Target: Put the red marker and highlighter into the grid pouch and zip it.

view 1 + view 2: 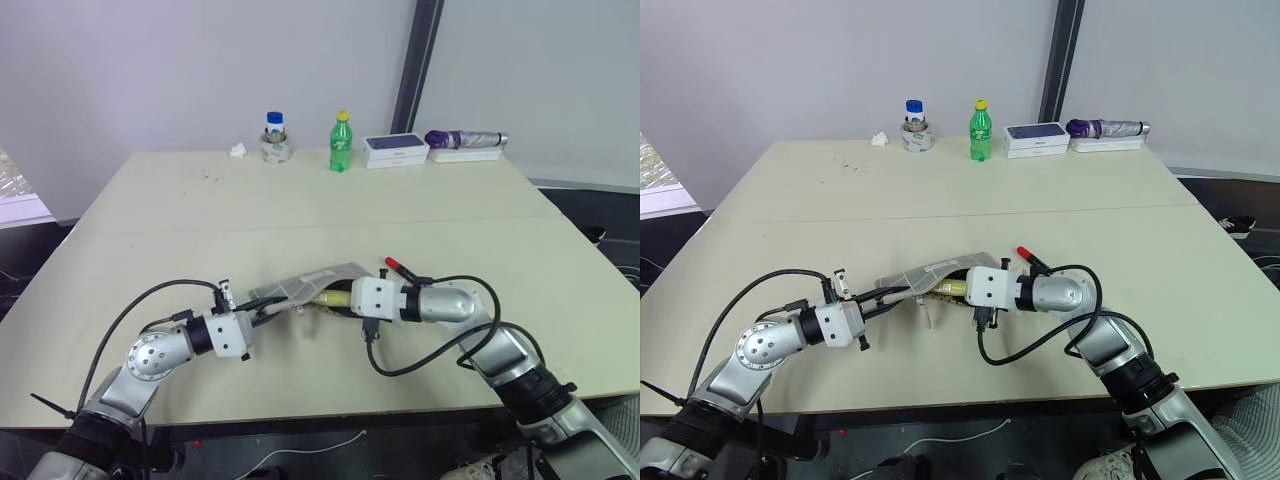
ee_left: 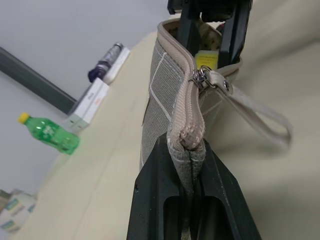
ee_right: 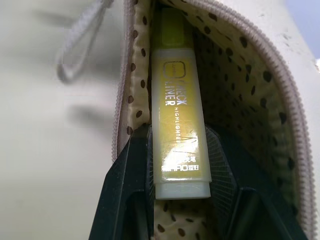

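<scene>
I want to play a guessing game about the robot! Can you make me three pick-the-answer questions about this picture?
1. Where is the red marker?
A on the table by the right arm
B inside the pouch
C beside the bottles

2. What colour is the highlighter?
A blue
B yellow
C pink

3. The grid pouch is:
A zipped shut
B open
C folded away

Answers: 1 A, it lies on the table behind the right arm. 2 B, its body is yellow between the right gripper fingers. 3 B, its dotted lining shows while the left gripper pinches one end.

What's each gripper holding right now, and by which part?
Left gripper pinches the pouch by its zipper-edge end. Right gripper grips the highlighter near its back end, its front inside the pouch.
</scene>
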Tool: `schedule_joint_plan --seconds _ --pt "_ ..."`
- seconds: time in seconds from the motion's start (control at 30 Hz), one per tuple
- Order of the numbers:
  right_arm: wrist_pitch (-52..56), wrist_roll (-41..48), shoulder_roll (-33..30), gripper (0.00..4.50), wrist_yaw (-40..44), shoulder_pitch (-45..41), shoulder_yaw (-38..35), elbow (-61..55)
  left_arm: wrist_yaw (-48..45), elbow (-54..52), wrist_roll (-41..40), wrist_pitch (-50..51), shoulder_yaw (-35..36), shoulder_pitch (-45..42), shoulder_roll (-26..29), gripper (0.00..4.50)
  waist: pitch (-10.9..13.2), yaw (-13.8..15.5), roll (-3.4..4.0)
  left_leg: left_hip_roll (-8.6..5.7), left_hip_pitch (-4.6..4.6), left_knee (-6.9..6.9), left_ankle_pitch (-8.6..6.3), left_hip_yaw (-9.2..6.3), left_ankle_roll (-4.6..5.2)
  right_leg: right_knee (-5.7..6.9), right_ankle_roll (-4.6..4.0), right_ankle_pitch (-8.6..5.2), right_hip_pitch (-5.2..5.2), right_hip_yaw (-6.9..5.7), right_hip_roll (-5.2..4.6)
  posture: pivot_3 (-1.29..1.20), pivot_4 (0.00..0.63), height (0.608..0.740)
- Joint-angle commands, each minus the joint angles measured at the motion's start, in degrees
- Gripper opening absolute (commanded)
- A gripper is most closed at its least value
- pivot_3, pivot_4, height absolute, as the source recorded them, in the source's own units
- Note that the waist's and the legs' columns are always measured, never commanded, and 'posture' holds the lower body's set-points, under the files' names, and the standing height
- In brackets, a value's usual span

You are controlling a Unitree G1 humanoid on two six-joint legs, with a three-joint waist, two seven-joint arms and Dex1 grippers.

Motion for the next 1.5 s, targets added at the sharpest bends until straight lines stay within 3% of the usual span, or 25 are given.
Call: schedule_joint_plan --seconds 0.03,0.2,0.43,0.47,0.6,0.8,0.9,1.03,1.3,1.5 --pt "-5.37 -0.73 0.15 0.88 0.42 -0.08 -0.1 -0.66 -0.51 -2.51 -2.09 -0.03 2.8 0.0 -0.3 0.0 0.0 0.0 0.0 0.0 0.0 0.0 0.0 0.0 0.0 0.0 0.0 0.0 0.0 0.0 0.0 0.0 0.15 0.74" --pt "-7.6 -0.78 0.36 0.88 0.48 0.01 -0.98 0.88 -1.2 -1.4 -0.88 -0.72 3.55 0.01 -0.82 0.0 0.0 -0.01 0.0 0.0 0.0 -0.01 0.0 0.0 0.0 0.0 0.0 0.0 0.0 0.0 0.0 0.0 0.15 0.74" --pt "-6.32 3.64 0.71 4.32 0.92 0.33 -5.03 -1.56 -0.8 0.7 1.39 -2.29 3.9 -0.23 -1.35 0.0 0.0 0.01 0.0 0.0 0.01 -0.01 0.0 0.01 0.0 0.0 0.0 0.0 0.01 0.0 0.0 0.0 0.15 0.74" --pt "-5.61 5.15 0.53 4.42 1.32 0.66 -5.94 -2.55 -0.46 0.9 1.44 -2.36 4.11 -0.15 -1.63 0.0 0.0 0.03 0.0 0.0 0.01 -0.01 0.0 0.0 0.0 0.0 0.0 0.0 0.01 0.0 0.0 0.0 0.15 0.74" --pt "-0.42 12.45 0.06 4.42 2.59 3.63 -10.63 -7.23 0.86 1.62 3.47 -4.09 4.26 0.73 -2.32 0.0 0.0 0.08 0.0 0.01 0.01 0.0 0.0 0.0 0.0 0.0 0.0 0.0 0.03 0.0 -0.01 0.0 0.15 0.74" --pt "12.83 28.52 -2.17 4.42 1.62 16.61 -22.23 -19.06 3.21 2.62 5.56 -5.02 6.15 0.73 -2.36 0.0 0.0 0.26 -0.02 0.01 0.0 0.0 -0.03 -0.01 0.05 -0.05 0.0 0.0 0.08 0.01 -0.05 0.0 0.15 0.74" --pt "13.11 29.51 -0.81 4.42 -3.02 21.71 -28.18 -18.96 4.4 3.38 6.46 -5.61 6.94 0.69 -2.24 0.0 0.0 0.09 -0.03 0.02 0.08 0.0 -0.03 -0.01 0.04 -0.02 0.0 0.0 0.13 0.01 -0.04 0.0 0.15 0.74" --pt "11.05 26.06 3.6 4.42 -15.24 25.93 -36.81 -13.97 5.0 3.66 7.35 -6.75 6.38 1.31 -2.82 0.0 -0.01 0.06 -0.04 0.01 0.11 -0.01 -0.03 0.01 0.04 -0.01 0.0 0.0 0.14 0.02 -0.03 0.0 0.15 0.74" --pt "12.02 22.12 1.18 4.42 -16.41 27.92 -34.51 -14.64 5.39 4.87 8.89 -8.21 5.23 0.83 -4.69 0.0 -0.01 -0.02 -0.03 0.0 0.1 -0.03 -0.02 0.04 0.04 -0.01 0.0 0.0 0.09 0.05 0.0 0.0 0.15 0.74" --pt "17.76 21.02 -0.61 4.42 -17.32 24.42 -32.54 -10.65 4.89 5.23 8.84 -8.22 5.1 -0.17 -4.76 0.0 -0.01 0.03 -0.03 0.0 0.1 0.0 -0.02 0.04 0.04 -0.01 0.01 0.01 0.11 0.06 -0.01 0.0 0.15 0.74"
